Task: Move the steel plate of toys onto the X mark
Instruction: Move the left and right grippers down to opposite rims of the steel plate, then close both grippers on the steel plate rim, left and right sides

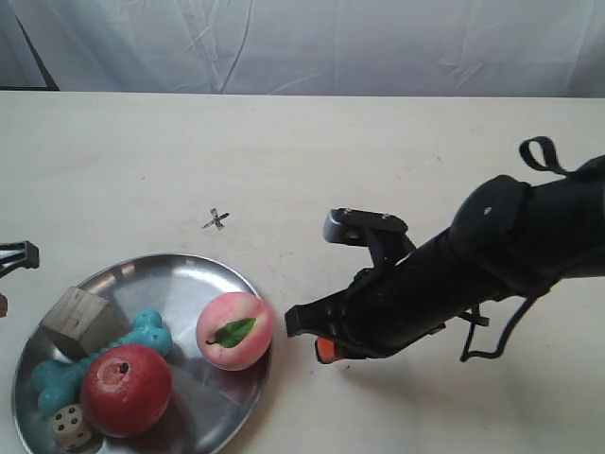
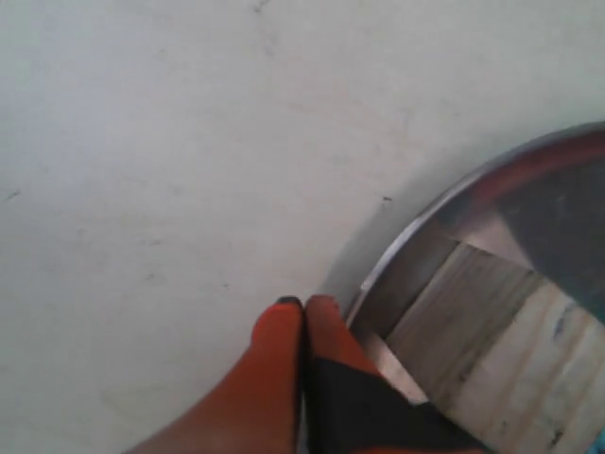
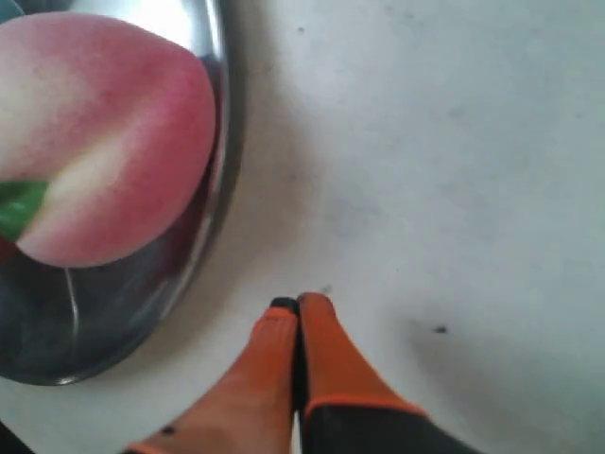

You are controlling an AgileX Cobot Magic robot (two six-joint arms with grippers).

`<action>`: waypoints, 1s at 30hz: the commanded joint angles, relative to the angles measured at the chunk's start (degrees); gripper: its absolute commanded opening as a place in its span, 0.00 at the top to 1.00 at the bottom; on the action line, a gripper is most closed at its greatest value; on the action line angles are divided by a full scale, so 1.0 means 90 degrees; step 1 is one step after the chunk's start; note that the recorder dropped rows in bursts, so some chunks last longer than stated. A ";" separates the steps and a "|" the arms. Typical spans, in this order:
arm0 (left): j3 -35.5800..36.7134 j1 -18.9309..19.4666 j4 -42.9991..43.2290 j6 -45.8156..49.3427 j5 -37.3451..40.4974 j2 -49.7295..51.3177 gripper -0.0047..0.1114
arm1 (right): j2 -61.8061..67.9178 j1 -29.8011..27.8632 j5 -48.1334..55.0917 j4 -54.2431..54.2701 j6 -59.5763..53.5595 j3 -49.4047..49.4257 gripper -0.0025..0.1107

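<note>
The steel plate (image 1: 180,270) is seen at the exterior view's lower left on the pale table (image 1: 397,151). It lies near the small hand-drawn X mark (image 1: 216,219) but apart from it, the mark lying bare above the plate in that view. On the plate are carried a red apple (image 1: 126,389), a pink peach (image 1: 234,330) with a green leaf, a turquoise bone (image 1: 146,331), a wooden cube (image 1: 83,320) and a white die (image 1: 72,425) with dark dots. The right gripper (image 3: 298,305) is moving above the table just beside the rim near the peach, its jaws pressed together on nothing. The left gripper (image 2: 303,303) is likewise closed and empty, just outside the rim by the cube.
</note>
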 commanded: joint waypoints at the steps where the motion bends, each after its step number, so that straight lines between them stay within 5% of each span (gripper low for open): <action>1: 0.0044 -0.0008 -0.0162 0.0387 -0.0049 0.0525 0.90 | 0.0344 0.0476 -0.0023 -0.0041 -0.0029 -0.0371 0.99; 10: 0.0044 -0.0008 -0.0087 0.0501 -0.0082 0.0881 0.66 | 0.0679 0.0893 -0.0022 -0.0156 -0.0017 -0.0608 0.99; 17: 0.0044 -0.0008 0.0178 0.0501 -0.0217 0.0886 0.65 | 0.0805 0.0893 -0.0142 0.0054 -0.0017 -0.0608 0.97; 25: 0.0044 -0.0008 0.0189 0.0501 -0.0192 0.0886 0.65 | 0.0968 0.0893 -0.0107 0.0260 -0.0017 -0.0608 0.63; 30: 0.0220 -0.0008 0.0212 0.0501 -0.0297 0.0886 0.65 | 0.0968 0.0893 -0.0089 0.0637 -0.0017 -0.0608 0.61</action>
